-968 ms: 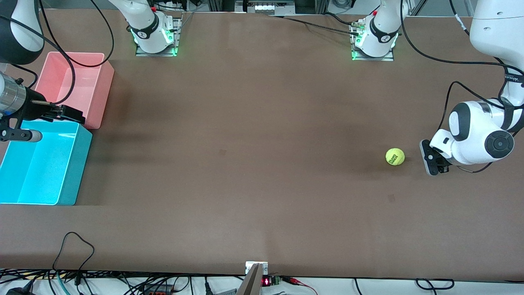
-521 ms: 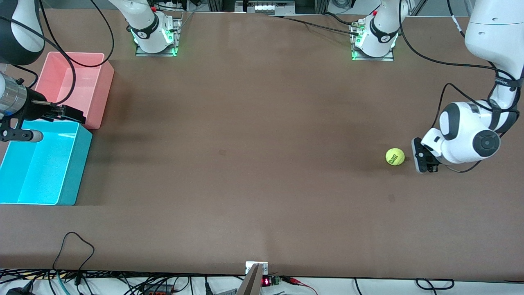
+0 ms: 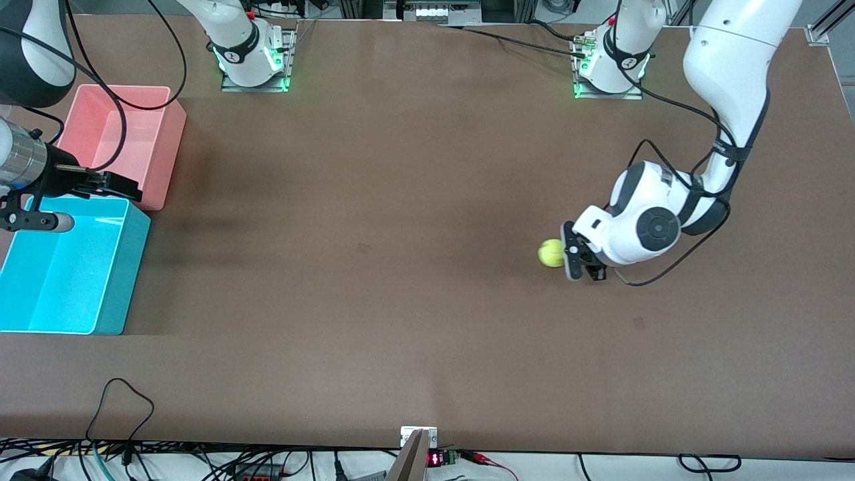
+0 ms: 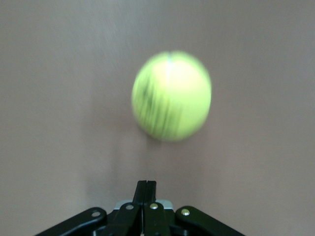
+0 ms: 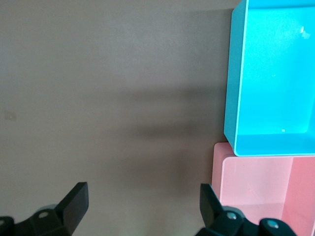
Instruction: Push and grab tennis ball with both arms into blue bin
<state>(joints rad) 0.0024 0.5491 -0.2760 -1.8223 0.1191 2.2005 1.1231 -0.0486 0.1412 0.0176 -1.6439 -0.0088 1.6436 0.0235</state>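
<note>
front view: left gripper (image 3: 573,252), fingers pressed together, is just short of the tennis ball (image 3: 551,253); right gripper (image 3: 110,187), fingers spread, waits over the bare table beside the blue bin (image 3: 107,324) at the table's edge.

Tennis ball (image 3: 550,253): small, fuzzy, yellow-green sphere with dark lettering, rolling on the table toward the left arm's end, just ahead of the left gripper (image 3: 572,252), whose fingers are pressed together. Blue bin (image 3: 130,267): rectangular turquoise tub, upright, open-topped, at the right arm's end, well apart from the ball.
</note>
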